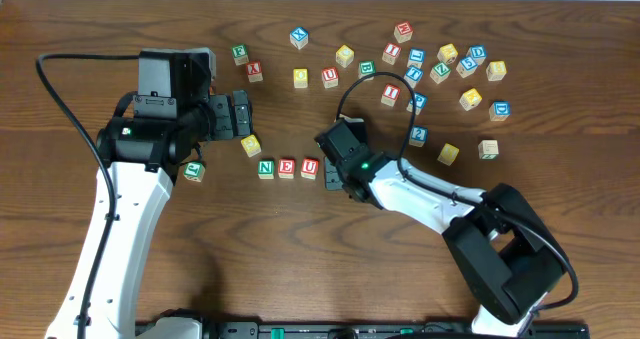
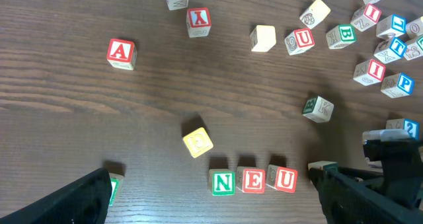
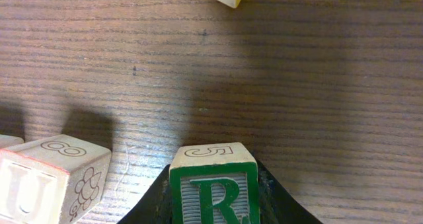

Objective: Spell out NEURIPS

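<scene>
**A:** Where is the R cube (image 3: 213, 184)?

**B:** It is clamped upright in the right pincer (image 1: 332, 175), just right of the U cube (image 1: 309, 167). That cube ends a row with the N cube (image 1: 265, 168) and the E cube (image 1: 287, 168).

**A:** What's nearby?

**B:** A yellow cube (image 1: 250, 145) sits just behind the N cube. Loose cubes (image 1: 447, 52) are scattered over the far worktop (image 1: 300, 269). The left pincer (image 1: 240, 115) gapes wide, holding nothing.
</scene>
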